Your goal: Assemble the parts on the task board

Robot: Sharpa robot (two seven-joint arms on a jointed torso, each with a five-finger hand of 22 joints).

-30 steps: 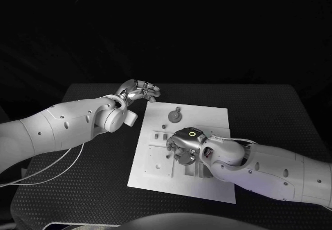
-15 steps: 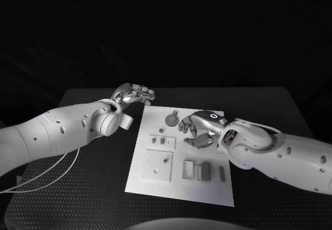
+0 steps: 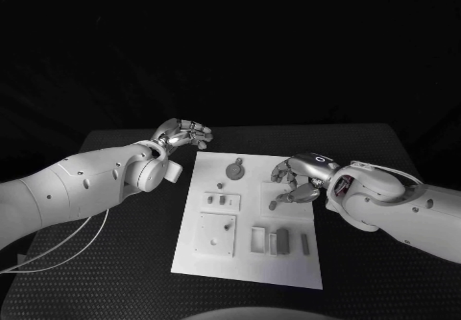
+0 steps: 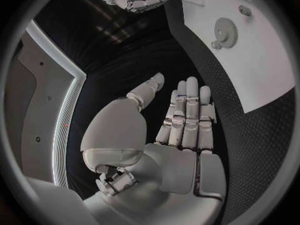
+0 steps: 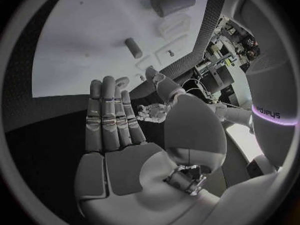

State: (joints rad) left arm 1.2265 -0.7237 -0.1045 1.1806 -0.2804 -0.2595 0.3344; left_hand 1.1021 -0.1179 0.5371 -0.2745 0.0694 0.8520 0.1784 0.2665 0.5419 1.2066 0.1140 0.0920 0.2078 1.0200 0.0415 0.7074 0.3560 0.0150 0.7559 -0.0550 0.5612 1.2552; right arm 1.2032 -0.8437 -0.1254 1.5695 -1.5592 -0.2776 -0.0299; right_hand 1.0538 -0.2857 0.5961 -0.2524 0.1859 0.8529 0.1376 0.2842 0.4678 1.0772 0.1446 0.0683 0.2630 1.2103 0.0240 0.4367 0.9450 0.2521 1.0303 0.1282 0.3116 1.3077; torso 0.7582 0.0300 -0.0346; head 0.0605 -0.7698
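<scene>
The task board [image 3: 252,220] lay in the middle of the tabletop [image 3: 115,253], and some of its parts looked seated. A round gear [image 3: 235,171] sat near its far edge, small pegs [image 3: 222,199] stood in a block below it, and bars [image 3: 282,241] lay beside empty trays near the robot. One small cylinder [image 3: 272,205] lay loose on the bare plate, just beside the right hand [image 3: 300,179]; it probably had to be fitted yet, though its socket could not be made out. That hand hovered over the board's right edge, fingers apart and holding nothing. The left hand [image 3: 185,133] hung beyond the board's far left corner, fingers extended side by side, thumb apart, also empty.
</scene>
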